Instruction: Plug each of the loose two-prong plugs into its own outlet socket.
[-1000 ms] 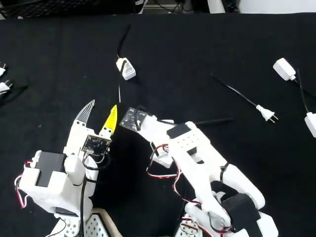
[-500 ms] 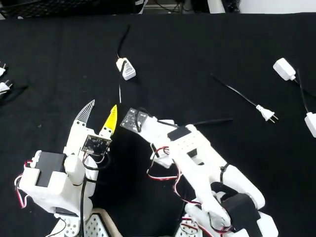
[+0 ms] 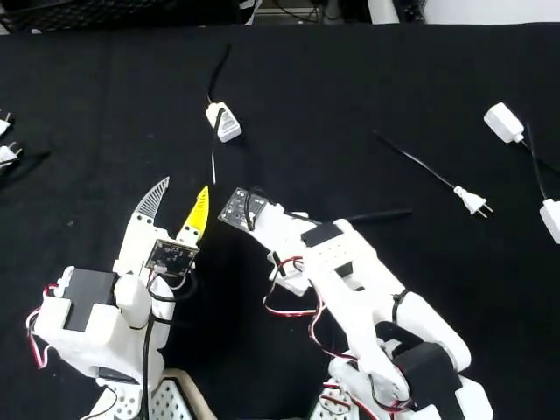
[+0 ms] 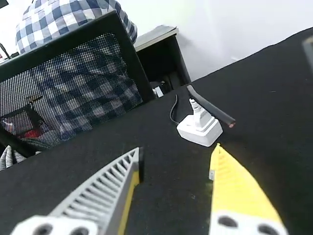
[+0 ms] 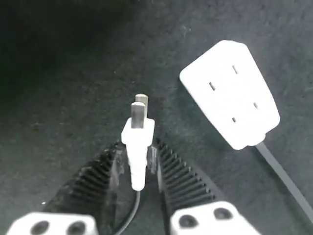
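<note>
**Plug gripped, socket close by**

The right hand (image 5: 138,147) was clenched on a white two-prong plug (image 5: 137,128), prongs pointing outward, near a white socket (image 5: 230,93) on the black table (image 3: 350,87). The left hand (image 3: 182,185), at the high view's lower left, gaped, released. Another plug (image 3: 473,202) lay at right.

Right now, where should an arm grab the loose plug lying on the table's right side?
By the plug's white body, coming down from above and pinching across its width. It lies flat, with prongs at one end and the cord trailing from the other, so this leaves the prongs free.
</note>
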`<state>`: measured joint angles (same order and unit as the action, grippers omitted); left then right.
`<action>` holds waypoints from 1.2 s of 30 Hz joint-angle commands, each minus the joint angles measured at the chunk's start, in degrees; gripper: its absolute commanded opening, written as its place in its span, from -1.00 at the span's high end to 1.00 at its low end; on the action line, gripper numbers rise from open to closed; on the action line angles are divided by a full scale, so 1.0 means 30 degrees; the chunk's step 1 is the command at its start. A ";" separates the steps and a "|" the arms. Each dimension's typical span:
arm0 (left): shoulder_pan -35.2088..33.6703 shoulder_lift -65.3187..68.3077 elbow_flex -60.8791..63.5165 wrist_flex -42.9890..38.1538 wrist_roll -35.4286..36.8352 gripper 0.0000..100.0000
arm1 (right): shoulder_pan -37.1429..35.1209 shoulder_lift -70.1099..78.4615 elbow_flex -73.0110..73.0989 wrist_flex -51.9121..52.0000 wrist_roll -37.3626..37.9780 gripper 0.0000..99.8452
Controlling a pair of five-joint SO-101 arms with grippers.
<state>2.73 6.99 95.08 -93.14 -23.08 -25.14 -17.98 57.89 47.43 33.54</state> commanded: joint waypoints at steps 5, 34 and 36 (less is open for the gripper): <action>0.0249 -0.0147 0.0454 -0.0498 -0.0117 0.52 | 0.0176 -0.0249 -0.2359 0.0850 -0.0088 0.98; 0.3971 -0.0176 0.0484 -0.2139 -0.0088 0.52 | -0.2432 -0.3912 -0.8103 0.6652 -0.2725 0.98; 0.4557 -0.0117 0.0484 -0.2139 -0.0088 0.52 | -0.2432 -0.4615 -0.8103 0.6681 -0.2755 0.98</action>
<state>12.92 6.99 95.08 -97.54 -23.08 -31.82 -27.74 36.00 67.21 25.80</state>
